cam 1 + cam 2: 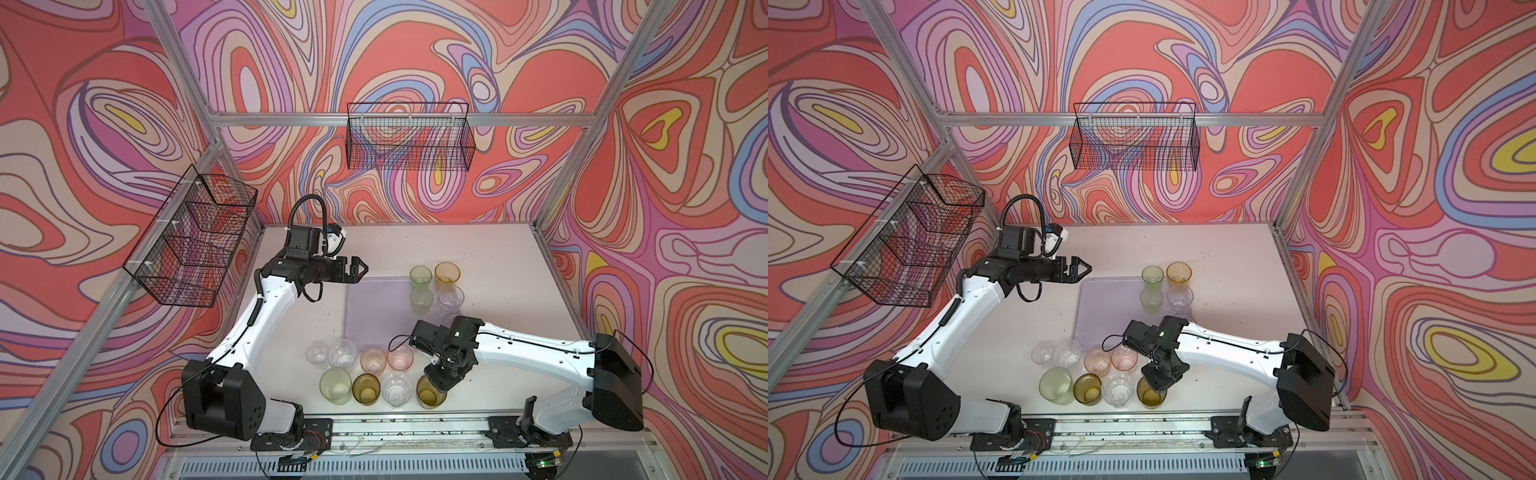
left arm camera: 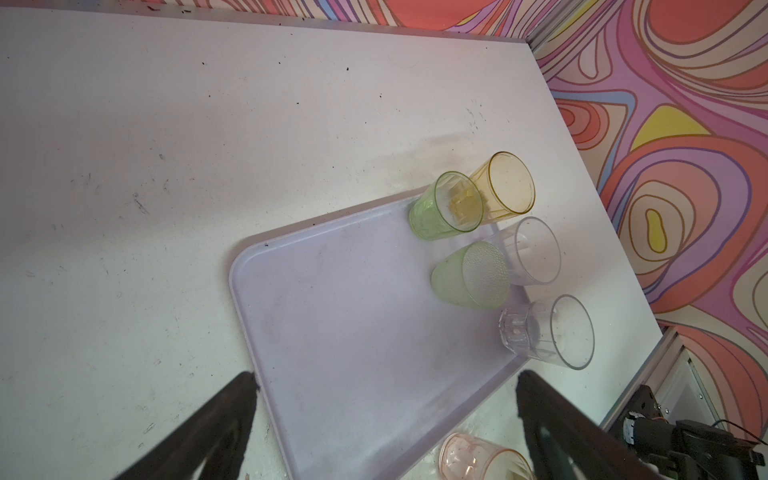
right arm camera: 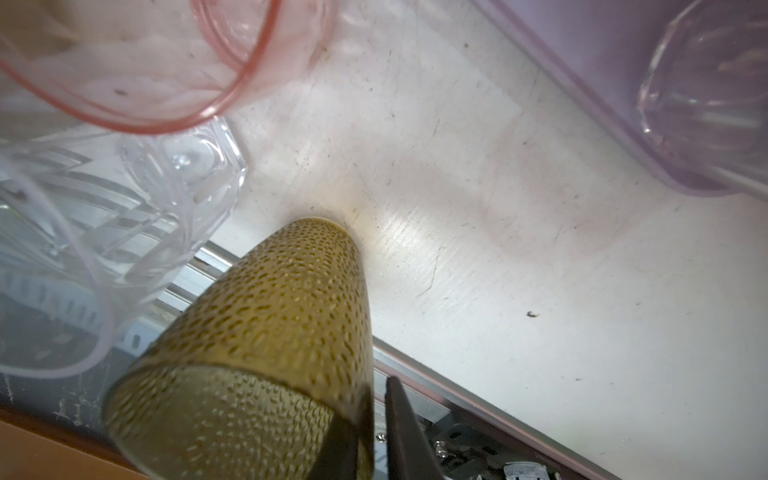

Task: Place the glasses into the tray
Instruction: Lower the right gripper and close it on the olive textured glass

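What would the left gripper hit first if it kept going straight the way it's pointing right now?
Probably the translucent green tumbler standing at the far corner of the flat pale lavender tray. The left gripper points toward it, but its height is unclear, so it might pass over.

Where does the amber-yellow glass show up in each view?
In a top view: the amber-yellow glass, right of centre, at the lavender tray's far right corner.
In a top view: the same place.
Left wrist: at that tray corner, next to the clear green glass.
Right wrist: not in it.
Shared landmark: the lavender tray, seen in all four views.
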Tool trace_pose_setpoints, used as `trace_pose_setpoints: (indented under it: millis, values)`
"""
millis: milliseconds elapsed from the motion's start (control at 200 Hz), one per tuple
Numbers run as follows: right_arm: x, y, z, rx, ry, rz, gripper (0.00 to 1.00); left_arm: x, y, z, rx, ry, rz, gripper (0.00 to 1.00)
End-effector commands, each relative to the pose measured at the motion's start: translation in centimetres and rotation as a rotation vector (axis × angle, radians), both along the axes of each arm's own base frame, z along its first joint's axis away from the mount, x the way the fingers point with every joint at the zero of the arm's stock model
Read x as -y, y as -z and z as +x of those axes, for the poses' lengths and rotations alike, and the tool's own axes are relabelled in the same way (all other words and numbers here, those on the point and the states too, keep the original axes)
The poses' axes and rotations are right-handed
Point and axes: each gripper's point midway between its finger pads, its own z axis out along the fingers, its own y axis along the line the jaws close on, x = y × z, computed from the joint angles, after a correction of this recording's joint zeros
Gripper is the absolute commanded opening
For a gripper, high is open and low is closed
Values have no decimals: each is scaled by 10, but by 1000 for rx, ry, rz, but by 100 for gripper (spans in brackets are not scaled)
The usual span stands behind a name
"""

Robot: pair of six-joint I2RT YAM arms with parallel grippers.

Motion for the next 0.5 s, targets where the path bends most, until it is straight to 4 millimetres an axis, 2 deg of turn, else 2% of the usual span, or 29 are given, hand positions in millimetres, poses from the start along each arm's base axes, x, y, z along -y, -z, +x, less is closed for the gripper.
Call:
trace_pose_setpoints:
  millis: [0,275,496]
  values:
    - [2,-4,4,31,-8,-23,11,3,2,1,-3,17,-3,100]
    - [0,-9,7,46,-15,-15,0,3,2,1,-4,17,-3,100]
    - [3,-25,17,102,-12,-35,0,3,1,1,-2,18,-3,100]
